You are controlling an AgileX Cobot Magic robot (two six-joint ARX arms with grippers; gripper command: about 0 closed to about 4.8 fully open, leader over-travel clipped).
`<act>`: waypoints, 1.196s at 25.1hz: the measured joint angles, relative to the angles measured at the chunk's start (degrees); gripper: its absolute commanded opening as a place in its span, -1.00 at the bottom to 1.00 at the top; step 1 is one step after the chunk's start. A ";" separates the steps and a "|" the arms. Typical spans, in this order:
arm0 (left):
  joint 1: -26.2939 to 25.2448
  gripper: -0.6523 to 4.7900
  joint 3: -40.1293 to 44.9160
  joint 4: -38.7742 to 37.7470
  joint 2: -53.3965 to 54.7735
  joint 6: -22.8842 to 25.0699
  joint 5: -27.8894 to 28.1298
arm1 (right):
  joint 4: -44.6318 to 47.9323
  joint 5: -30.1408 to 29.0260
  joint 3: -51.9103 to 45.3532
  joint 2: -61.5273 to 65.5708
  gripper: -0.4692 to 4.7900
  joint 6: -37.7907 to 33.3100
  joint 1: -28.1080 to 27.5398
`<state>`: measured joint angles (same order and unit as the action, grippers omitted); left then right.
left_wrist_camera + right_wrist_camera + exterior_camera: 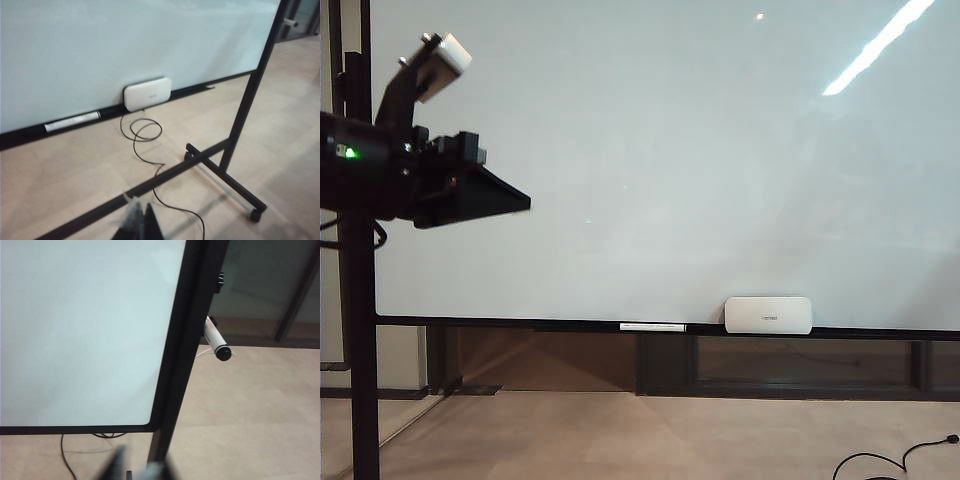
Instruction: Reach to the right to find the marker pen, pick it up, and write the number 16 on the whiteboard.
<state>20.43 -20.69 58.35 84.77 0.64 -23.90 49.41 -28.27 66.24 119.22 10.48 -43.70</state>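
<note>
The whiteboard (pixel 650 160) fills the exterior view, a glossy white panel on a black lower rail. The marker pen (pixel 215 339) shows in both wrist views: a white barrel with a black end, sticking out from behind the board's black side post (pixel 187 340). My right gripper (pixel 140 467) is blurred, short of that post and well apart from the pen. Its fingers (pixel 117 465) stand apart with nothing between them. My left gripper (pixel 518 203) hangs in front of the board's left part, its jaws together (pixel 142 222) and holding nothing.
A rounded white eraser block (pixel 768 314) and a thin white strip (pixel 652 326) rest on the rail. A black cable (pixel 145 135) trails over the floor below the eraser. The stand's black foot bar (pixel 225 177) with a caster crosses the floor.
</note>
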 measured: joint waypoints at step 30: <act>0.00 -0.77 0.00 0.57 0.44 1.42 1.88 | 0.61 -11.45 25.57 22.69 -0.73 -8.35 -5.22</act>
<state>20.43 -20.69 58.92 85.21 2.07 -22.02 50.02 -39.72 91.81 141.91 2.13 -48.93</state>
